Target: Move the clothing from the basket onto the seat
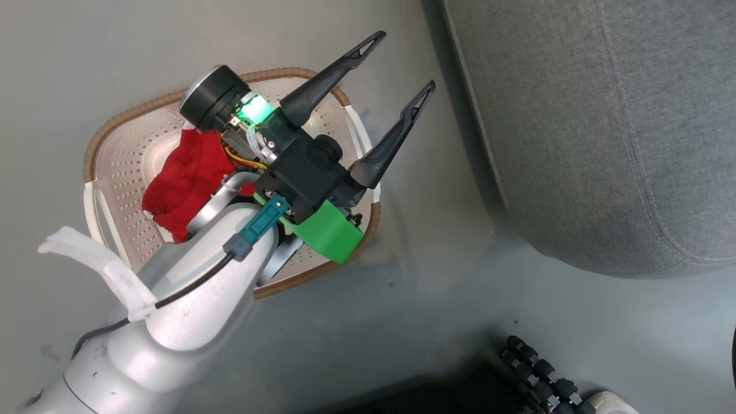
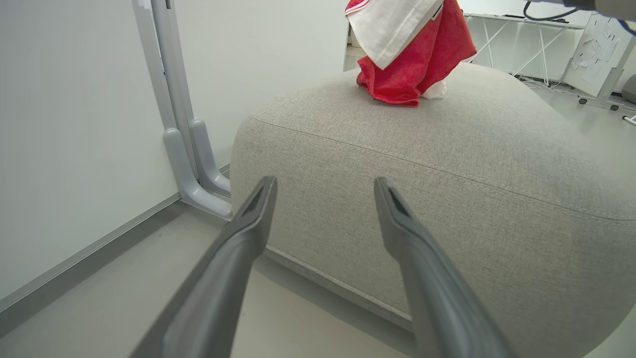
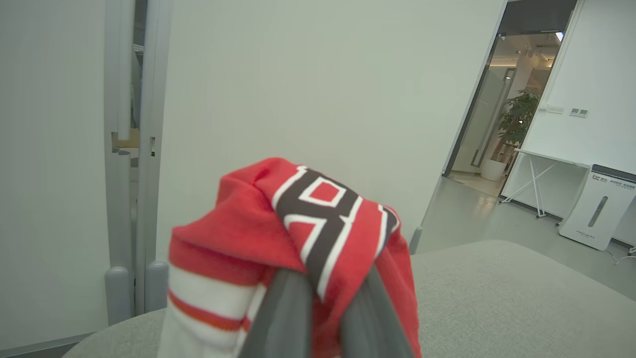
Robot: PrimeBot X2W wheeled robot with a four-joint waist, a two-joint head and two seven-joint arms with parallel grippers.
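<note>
Red shorts (image 1: 184,181) lie crumpled in the cream basket (image 1: 115,129) on the floor. My left arm reaches over the basket, and my left gripper (image 1: 402,62) stands open and empty above its far rim, fingers pointing toward the grey seat (image 1: 604,132). In the left wrist view the left gripper (image 2: 324,183) faces the side of the seat (image 2: 447,164). The red-and-white jersey (image 2: 407,54) hangs from above with its lower end touching the seat top. My right gripper (image 3: 330,283) is shut on the jersey (image 3: 318,214), dark numerals up, above the seat (image 3: 497,293).
Grey metal frame posts (image 2: 189,149) stand against the white wall left of the seat. My base with black rollers (image 1: 540,374) is at the lower edge of the head view. Beyond the seat are an open doorway, a white table and a white appliance (image 3: 598,206).
</note>
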